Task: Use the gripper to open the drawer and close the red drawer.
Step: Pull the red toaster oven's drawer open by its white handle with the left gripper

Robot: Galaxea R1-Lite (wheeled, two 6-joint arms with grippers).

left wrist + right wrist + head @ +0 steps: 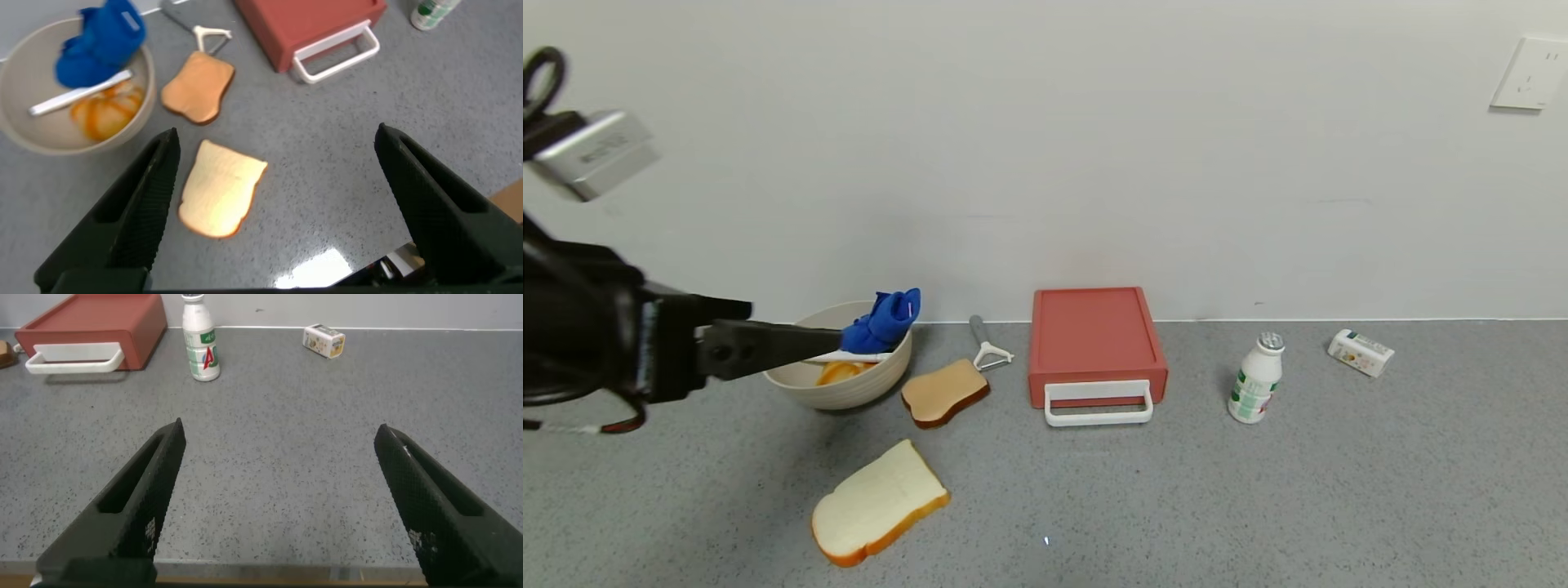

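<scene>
The terracotta-red drawer (1094,339) stands shut against the wall at the middle of the counter, with its white loop handle (1098,406) facing me. It also shows in the left wrist view (306,28) and in the right wrist view (94,327). My left gripper (805,343) hangs in the air at the far left, in front of the bowl and well to the left of the drawer. In its wrist view the left gripper (278,167) is open and empty above the counter. My right gripper (279,453) is open and empty, low over the counter's front edge, and is out of the head view.
A beige bowl (849,392) holds a blue cloth (882,320), orange pieces and a white utensil. A peeler (987,345), a brown bread slice (944,393) and a white bread slice (878,500) lie left of the drawer. A milk bottle (1255,378) and a small carton (1360,352) are to its right.
</scene>
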